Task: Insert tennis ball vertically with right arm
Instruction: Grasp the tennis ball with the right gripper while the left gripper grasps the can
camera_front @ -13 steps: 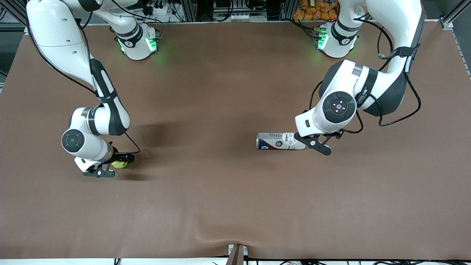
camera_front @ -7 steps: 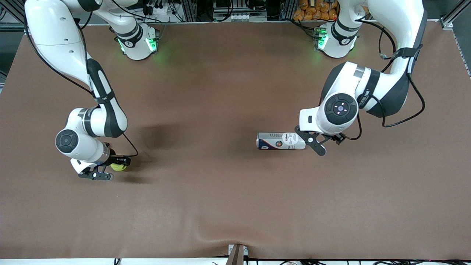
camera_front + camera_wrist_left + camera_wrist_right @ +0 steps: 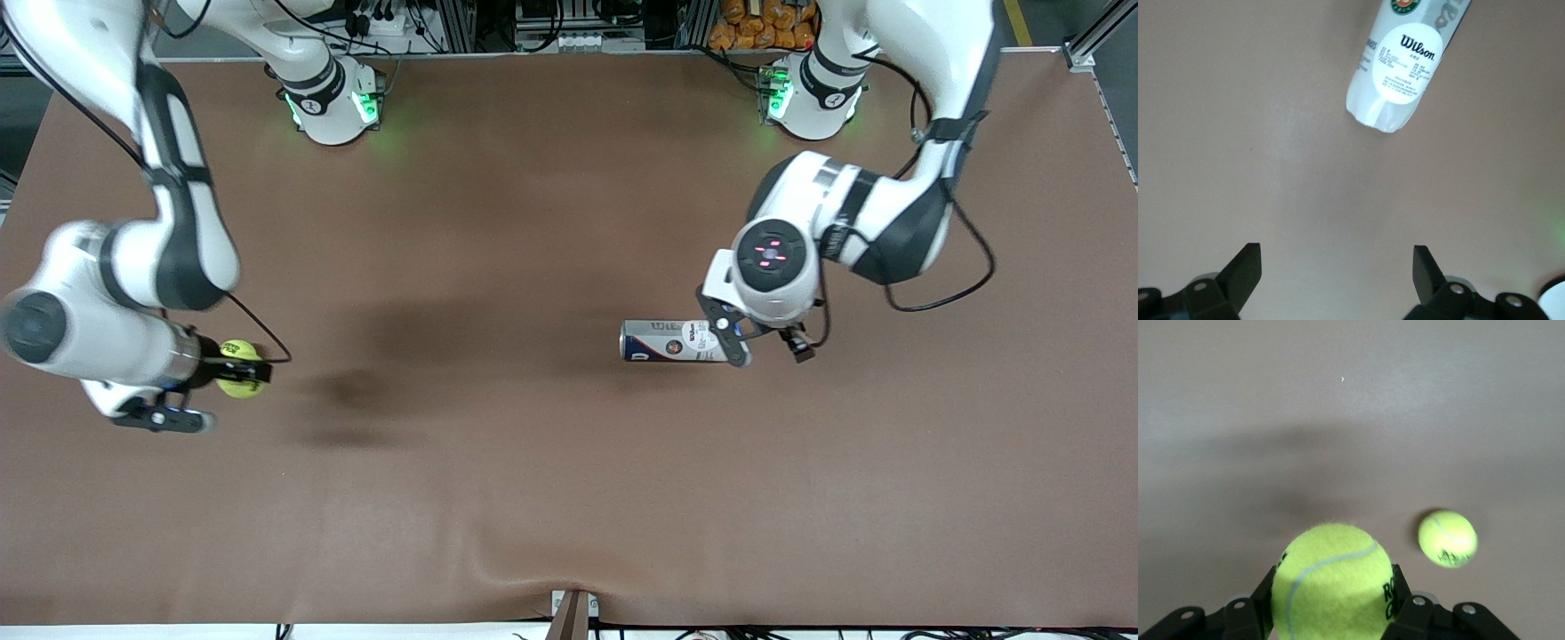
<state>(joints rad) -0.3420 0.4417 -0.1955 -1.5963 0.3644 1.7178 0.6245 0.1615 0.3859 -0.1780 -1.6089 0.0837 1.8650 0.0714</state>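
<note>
My right gripper (image 3: pixel 242 372) is shut on a yellow-green tennis ball (image 3: pixel 235 357) and holds it above the brown table near the right arm's end. In the right wrist view the ball (image 3: pixel 1328 570) fills the space between the fingers (image 3: pixel 1399 587). A second tennis ball (image 3: pixel 1447 539) lies on the table below; the front view does not show it. A silver Wilson ball can (image 3: pixel 676 341) lies on its side mid-table. My left gripper (image 3: pixel 1336 257) hangs open over the table just off the can's end (image 3: pixel 1395 80), holding nothing.
The brown mat (image 3: pixel 533 489) covers the whole table, with a slight ripple at its front edge. Both arm bases (image 3: pixel 333 102) stand along the table edge farthest from the camera. A small bracket (image 3: pixel 573 613) sits at the front edge.
My right gripper closed on the tennis ball and rose with it toward the right arm's end of the table. The left wrist swung closer over the can's end.
</note>
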